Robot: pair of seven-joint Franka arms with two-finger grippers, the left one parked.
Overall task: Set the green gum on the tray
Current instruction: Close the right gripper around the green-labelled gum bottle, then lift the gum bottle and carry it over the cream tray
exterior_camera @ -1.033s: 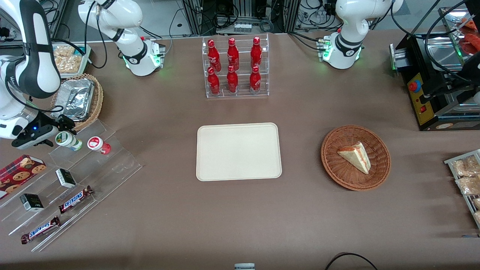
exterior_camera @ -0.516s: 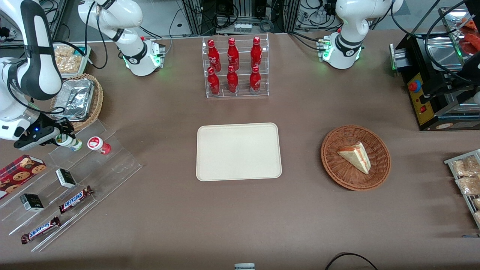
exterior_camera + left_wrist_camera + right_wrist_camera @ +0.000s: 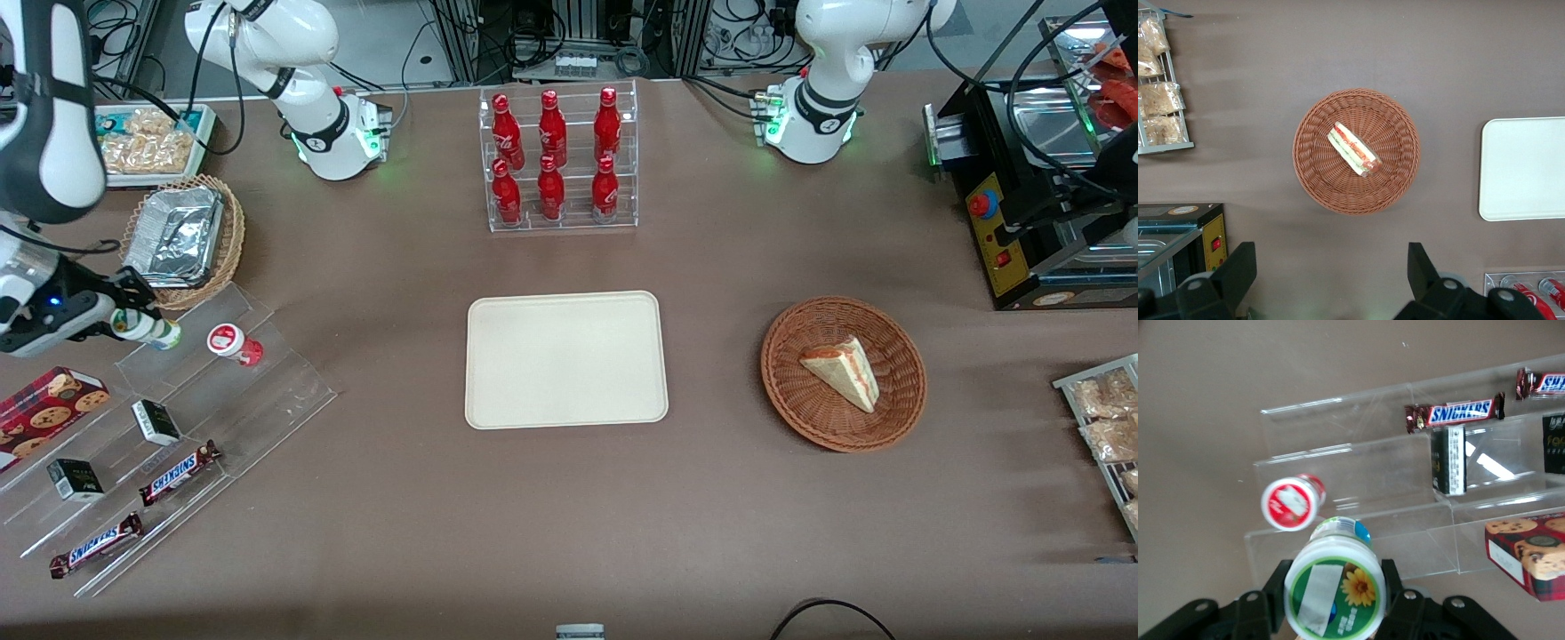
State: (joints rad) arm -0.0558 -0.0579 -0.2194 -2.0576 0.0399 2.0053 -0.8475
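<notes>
**Green gum gripped at the display steps, tray waiting mid-surface**

The gripper (image 3: 133, 322) is sitting at the working arm's end of the surface, its fingers (image 3: 1275, 590) closing on either side of the green gum (image 3: 1335, 592), just under the white lid. The bottle is tilting in the grasp above the top step of the clear display steps (image 3: 191, 404), with the red gum (image 3: 233, 342) just beside it.

The bottle is looking small, rigid and light, so a modest squeeze should be enough. Its smooth, round plastic body is likely to be slippery and could twist between two flat fingers; holding across the body below the lid, as it is doing now, seems the sound place.

The brown cloth surface (image 3: 569, 516) is lying flat and open between the steps and the cream tray (image 3: 566, 360), which is bare and well apart from the gum. Room is tight only near the red gum and the foil dish (image 3: 178, 233). The cola rack (image 3: 560, 160) and sandwich basket (image 3: 843, 373) are sitting well clear of the likely path.
</notes>
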